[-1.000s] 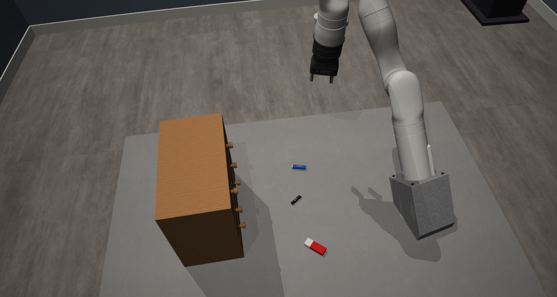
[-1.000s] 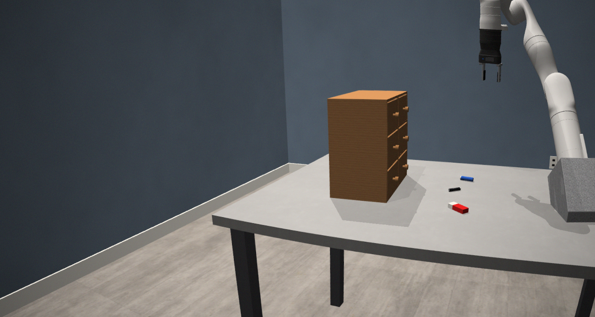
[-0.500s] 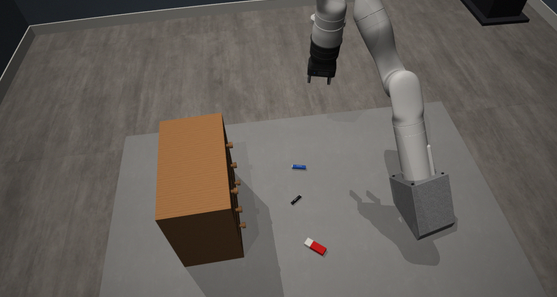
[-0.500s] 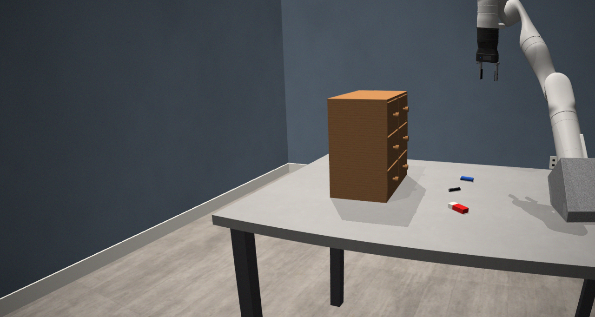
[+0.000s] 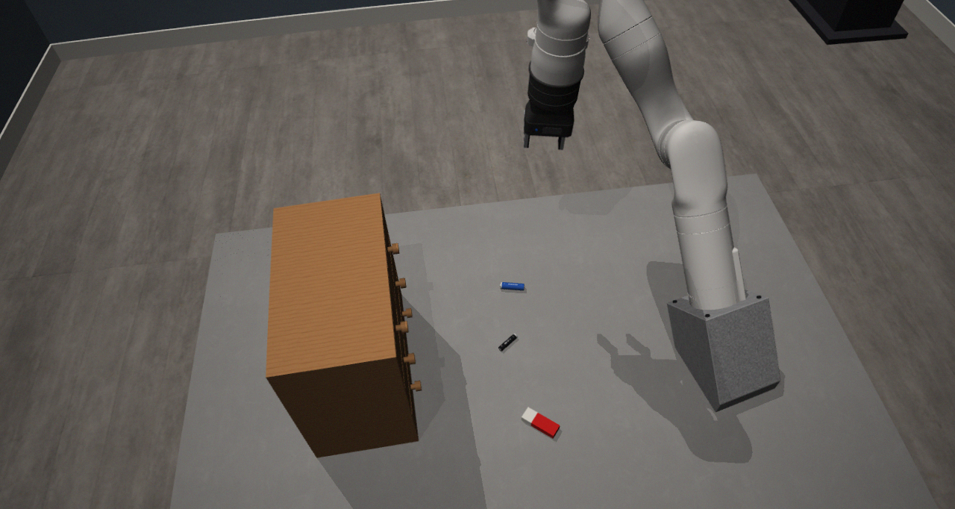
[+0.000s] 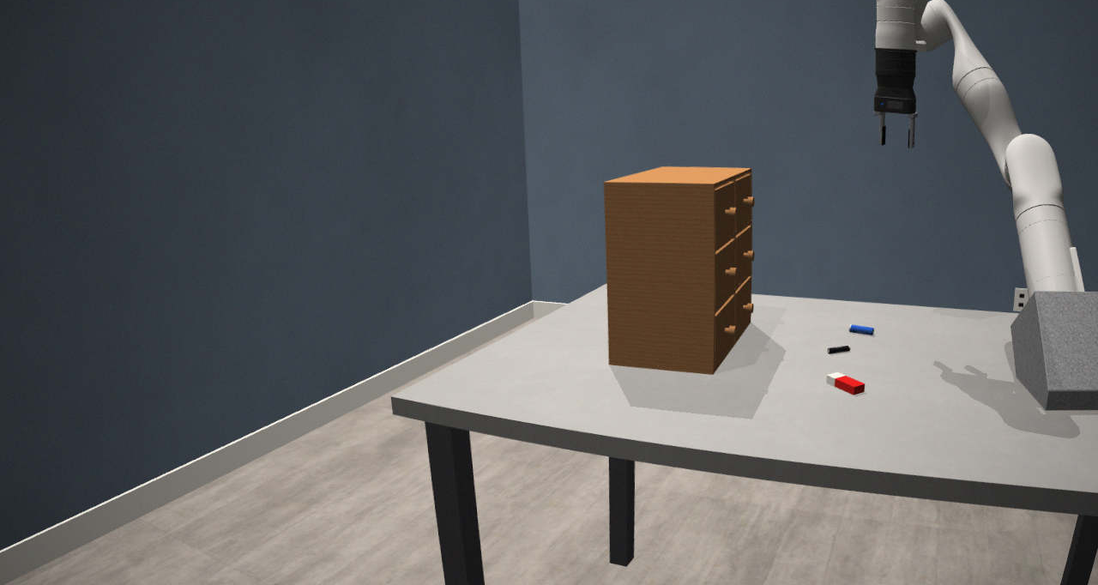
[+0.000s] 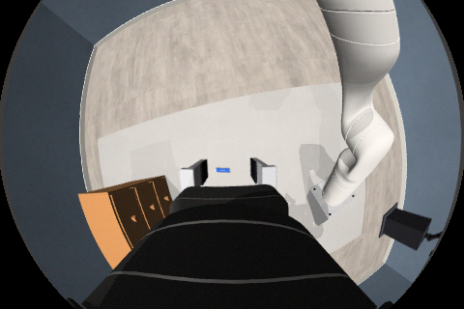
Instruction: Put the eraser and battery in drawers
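The small wooden chest [image 5: 333, 319] stands upright on the left of the grey table, with three rows of two drawers, all pushed in; it also shows in the exterior view [image 6: 675, 267] and the wrist view [image 7: 130, 212]. The red and white eraser [image 5: 541, 422] [image 6: 845, 382] lies in front of the chest, near the table's front. A thin black battery-like cylinder [image 5: 507, 342] [image 6: 838, 349] lies mid-table. A thicker blue cylinder [image 5: 512, 285] [image 6: 861, 328] lies beyond it. My gripper [image 5: 544, 142] [image 6: 895, 129] is open and empty, pointing down, high above the table; between its fingers the wrist view shows the blue cylinder far below.
The arm's grey stone pedestal [image 5: 724, 352] [image 6: 1059, 347] stands on the table's right side. The knobs [image 5: 401, 305] stick out of the chest's front towards the loose items. A black stand [image 5: 854, 4] is on the floor, far right.
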Available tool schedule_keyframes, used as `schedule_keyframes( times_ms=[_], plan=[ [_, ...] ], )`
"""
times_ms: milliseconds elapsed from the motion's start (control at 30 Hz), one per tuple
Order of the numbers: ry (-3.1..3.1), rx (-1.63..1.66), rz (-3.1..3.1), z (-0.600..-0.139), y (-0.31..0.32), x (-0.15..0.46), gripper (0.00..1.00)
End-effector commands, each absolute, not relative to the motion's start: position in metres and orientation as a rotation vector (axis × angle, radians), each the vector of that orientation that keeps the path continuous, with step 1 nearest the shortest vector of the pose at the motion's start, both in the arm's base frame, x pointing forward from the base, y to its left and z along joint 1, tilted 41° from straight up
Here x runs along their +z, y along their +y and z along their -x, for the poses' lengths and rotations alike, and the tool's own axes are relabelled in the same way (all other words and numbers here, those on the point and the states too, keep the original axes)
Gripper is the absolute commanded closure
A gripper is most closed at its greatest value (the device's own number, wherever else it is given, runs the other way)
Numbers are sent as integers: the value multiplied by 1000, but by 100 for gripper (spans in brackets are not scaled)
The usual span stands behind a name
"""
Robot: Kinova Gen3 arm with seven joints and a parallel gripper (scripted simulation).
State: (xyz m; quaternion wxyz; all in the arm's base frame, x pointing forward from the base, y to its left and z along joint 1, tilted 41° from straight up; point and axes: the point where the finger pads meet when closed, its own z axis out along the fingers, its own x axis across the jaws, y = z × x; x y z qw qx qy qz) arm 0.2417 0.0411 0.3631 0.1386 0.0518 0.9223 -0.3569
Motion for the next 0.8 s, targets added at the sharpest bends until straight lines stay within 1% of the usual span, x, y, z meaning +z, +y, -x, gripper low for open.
schedule_keyframes(
  times_ms=[0,433,767],
  plan=[
    [2672,-1031,-136,-242,44,362,0],
    [2683,-1030,-111,-247,52,358,0],
    [2773,-1007,50,-273,112,328,0]
  ],
)
